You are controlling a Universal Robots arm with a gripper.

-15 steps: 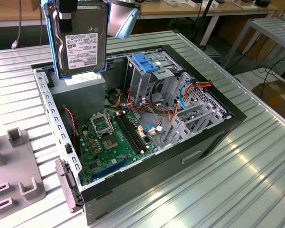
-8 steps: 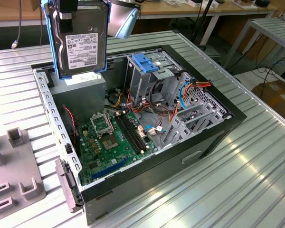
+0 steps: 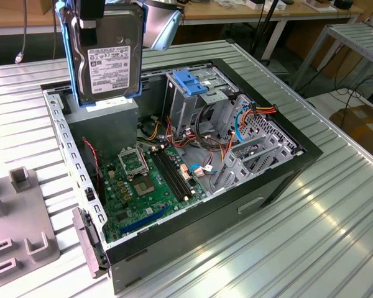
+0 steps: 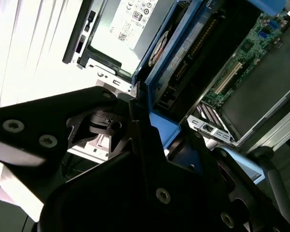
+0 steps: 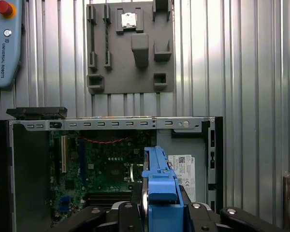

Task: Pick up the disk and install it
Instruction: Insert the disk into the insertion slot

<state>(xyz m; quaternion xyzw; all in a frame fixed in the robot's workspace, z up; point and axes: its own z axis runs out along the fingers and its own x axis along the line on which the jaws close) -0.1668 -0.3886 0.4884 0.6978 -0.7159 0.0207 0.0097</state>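
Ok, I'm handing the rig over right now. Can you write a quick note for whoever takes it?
Claw: shut on the top edge of the disk.
Disk: held upright in the air over the open case, above the corner with the grey box.
Done: disk picked up.
Left: disk not yet in the case, so the install is not done.
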